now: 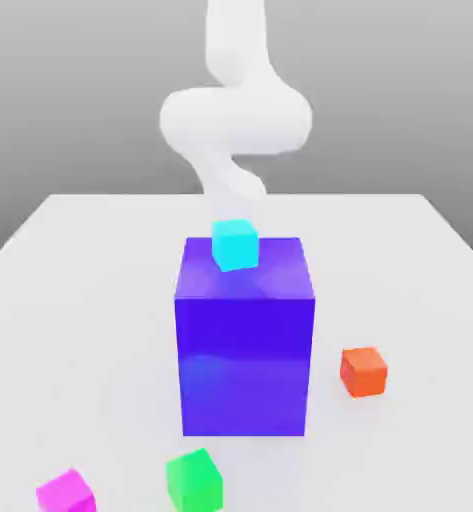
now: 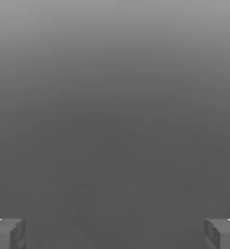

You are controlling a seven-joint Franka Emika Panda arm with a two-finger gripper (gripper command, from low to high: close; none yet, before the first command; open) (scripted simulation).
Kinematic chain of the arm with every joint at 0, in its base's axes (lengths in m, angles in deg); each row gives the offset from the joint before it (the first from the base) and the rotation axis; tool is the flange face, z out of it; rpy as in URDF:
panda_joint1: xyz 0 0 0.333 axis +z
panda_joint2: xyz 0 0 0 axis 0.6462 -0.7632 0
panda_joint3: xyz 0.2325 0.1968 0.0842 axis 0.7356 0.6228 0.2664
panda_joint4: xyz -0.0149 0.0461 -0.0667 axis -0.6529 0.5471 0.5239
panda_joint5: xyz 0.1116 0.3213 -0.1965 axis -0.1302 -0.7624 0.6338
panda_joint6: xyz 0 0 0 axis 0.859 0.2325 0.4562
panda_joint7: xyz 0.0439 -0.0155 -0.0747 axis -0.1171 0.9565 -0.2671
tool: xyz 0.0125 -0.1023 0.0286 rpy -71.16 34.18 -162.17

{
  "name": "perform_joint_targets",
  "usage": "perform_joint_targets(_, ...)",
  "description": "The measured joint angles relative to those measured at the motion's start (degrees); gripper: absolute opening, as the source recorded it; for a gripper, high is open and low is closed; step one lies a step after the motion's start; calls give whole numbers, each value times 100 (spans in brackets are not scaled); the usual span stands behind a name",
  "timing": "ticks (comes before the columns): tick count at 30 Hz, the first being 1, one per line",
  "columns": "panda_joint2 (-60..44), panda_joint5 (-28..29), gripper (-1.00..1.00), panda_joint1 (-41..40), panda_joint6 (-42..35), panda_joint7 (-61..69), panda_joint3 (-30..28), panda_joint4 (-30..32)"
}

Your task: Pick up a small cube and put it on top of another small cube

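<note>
We see the gripper (image 2: 115, 233) spread wide and holding nothing, its grey fingertips (image 2: 9, 233) over bare grey ground. The white table (image 1: 80, 300), grey-walled behind, carries the magenta cube (image 1: 65, 492) and green cube (image 1: 194, 480), near each other, well apart from the arm (image 1: 235, 120) beyond the blue-violet block (image 1: 245, 360).

exterior: you face the arm (image 1: 235, 120) across the table (image 1: 80, 300), slightly raised, close | hand: you look past the fingertips (image 2: 7, 234) at plain grey | shared: nothing recognisable
</note>
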Motion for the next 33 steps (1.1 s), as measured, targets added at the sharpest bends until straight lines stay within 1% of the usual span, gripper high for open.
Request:
perform_joint_targets(8, -1698, 65, 0, -456, 496, -736, -60, -45)
perform_joint_targets(18, -3774, 50, 0, -900, 1102, -1570, -298, -99)
perform_joint_targets(23, -4815, -80, 0, -1112, 1405, -1900, -397, -126)
perform_joint_targets(29, -6068, -382, 0, -1313, 1781, -2182, -513, -167)
perform_joint_targets(33, -6899, -535, 0, -1421, 2346, -2137, -426, -319)
